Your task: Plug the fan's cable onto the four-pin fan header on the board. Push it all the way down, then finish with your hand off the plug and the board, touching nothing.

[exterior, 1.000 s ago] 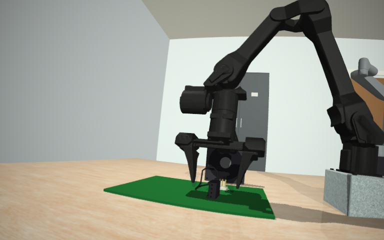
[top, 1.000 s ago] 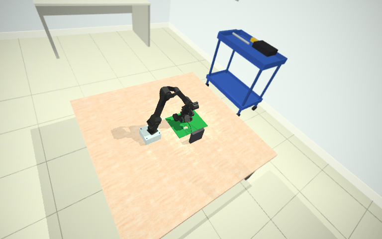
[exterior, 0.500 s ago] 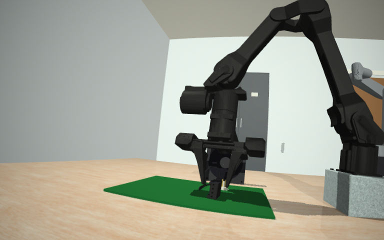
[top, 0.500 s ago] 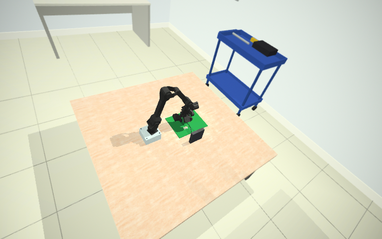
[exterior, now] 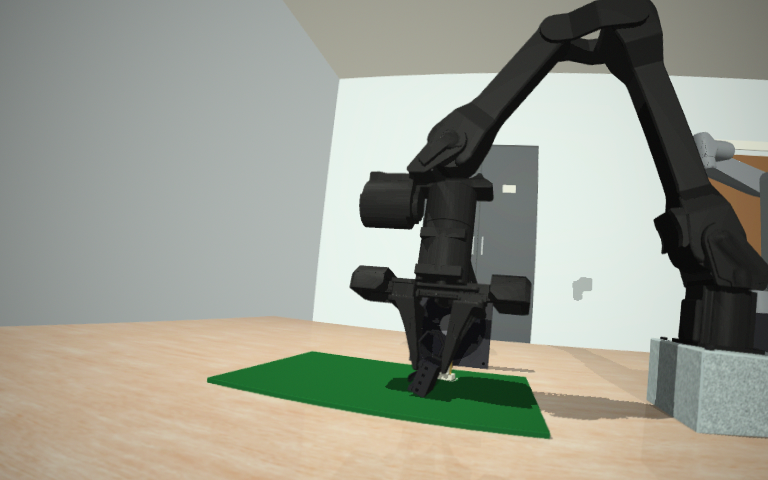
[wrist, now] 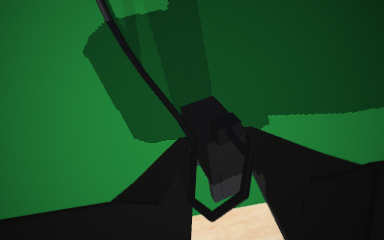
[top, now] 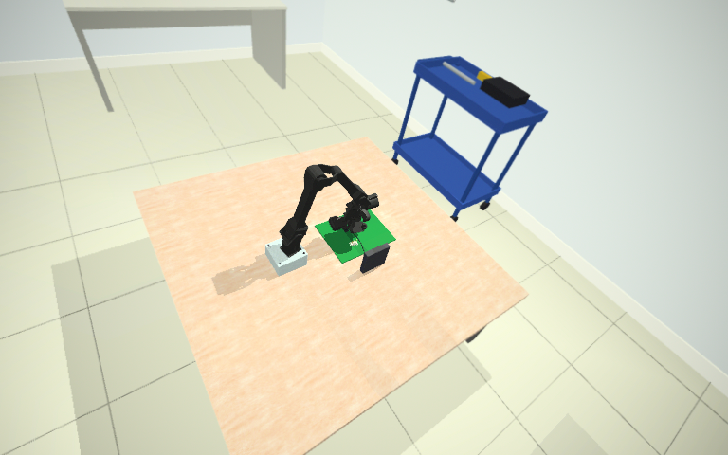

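1. Exterior view shows you the arm (top: 307, 206) (exterior: 518, 82) rising from its pale block (top: 292, 264) (exterior: 730, 396), bending over at the top and coming down to a nearly upright wrist above the green board (top: 378, 236) (exterior: 317, 384) (wrist: 50, 90).
2. Your gripper (top: 354, 229) (exterior: 430, 370) (wrist: 215, 141) points down, its fingertips low over the board.
3. Its fingers stand partway open, pinching the black plug (exterior: 423, 380) (wrist: 225, 165) between them; in the wrist view you see one on either side of it.
4. You have the plug leaning, its lower end close to the board; you cannot tell whether it touches.
5. The pale header (top: 354, 243) (exterior: 449, 376) sits just beside the plug, which is not on its pins.
6. You can follow the dark cable (top: 360, 242) (wrist: 145, 75) looping at the plug and, from above, leading toward the fan (top: 374, 259) (exterior: 480, 345), which stands upright by the board's edge.
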Available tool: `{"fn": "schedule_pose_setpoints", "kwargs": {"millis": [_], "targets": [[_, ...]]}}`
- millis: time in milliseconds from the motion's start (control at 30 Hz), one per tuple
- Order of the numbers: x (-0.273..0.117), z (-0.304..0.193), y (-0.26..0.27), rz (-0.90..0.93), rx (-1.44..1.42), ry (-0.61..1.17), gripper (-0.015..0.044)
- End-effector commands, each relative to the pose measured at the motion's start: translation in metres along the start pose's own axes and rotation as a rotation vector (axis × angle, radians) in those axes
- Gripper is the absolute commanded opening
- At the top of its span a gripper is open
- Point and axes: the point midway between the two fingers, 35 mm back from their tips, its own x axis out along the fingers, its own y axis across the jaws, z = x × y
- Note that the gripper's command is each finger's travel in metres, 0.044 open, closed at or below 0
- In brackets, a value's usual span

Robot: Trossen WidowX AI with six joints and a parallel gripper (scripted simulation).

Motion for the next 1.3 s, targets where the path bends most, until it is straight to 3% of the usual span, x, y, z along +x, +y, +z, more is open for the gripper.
{"fn": "schedule_pose_setpoints", "kwargs": {"millis": [0,133,233,1267], "targets": [[0.000,0.000,0.000,0.001,0.000,0.000,0.0103],[0.000,0.000,0.000,0.001,0.000,0.000,0.0076],[-0.004,-0.001,0.001,0.001,0.000,0.000,0.0000],[-0.096,-0.024,0.001,-0.003,0.007,-0.003,0.0000]]}}
